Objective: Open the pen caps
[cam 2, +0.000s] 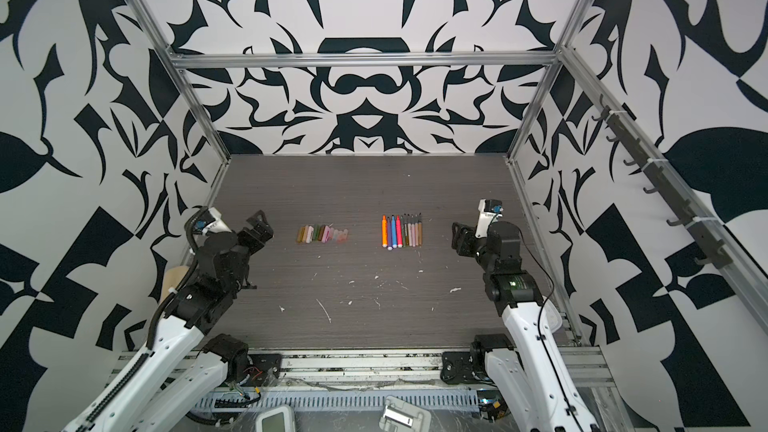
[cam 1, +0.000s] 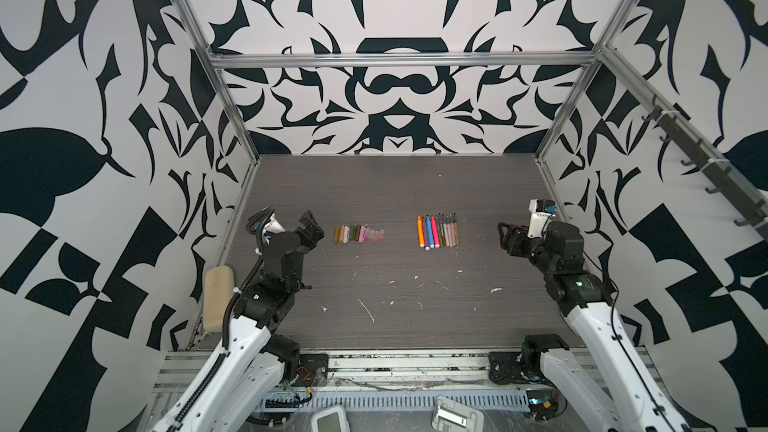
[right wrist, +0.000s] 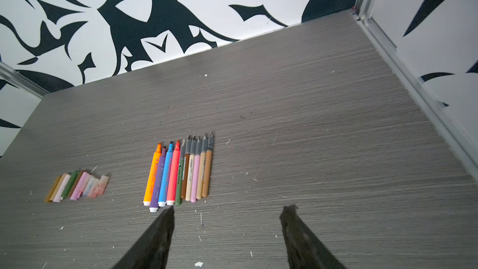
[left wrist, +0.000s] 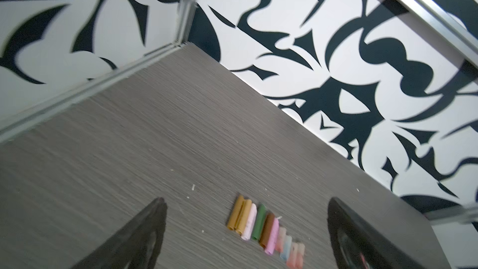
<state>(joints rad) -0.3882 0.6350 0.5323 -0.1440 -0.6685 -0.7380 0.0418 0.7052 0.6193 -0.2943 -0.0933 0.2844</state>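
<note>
Left wrist sees only pen caps; right wrist adds pens.

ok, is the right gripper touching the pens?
Apart. In both top views the open right gripper hangs well to the side of the pens, with bare table between them.
</note>
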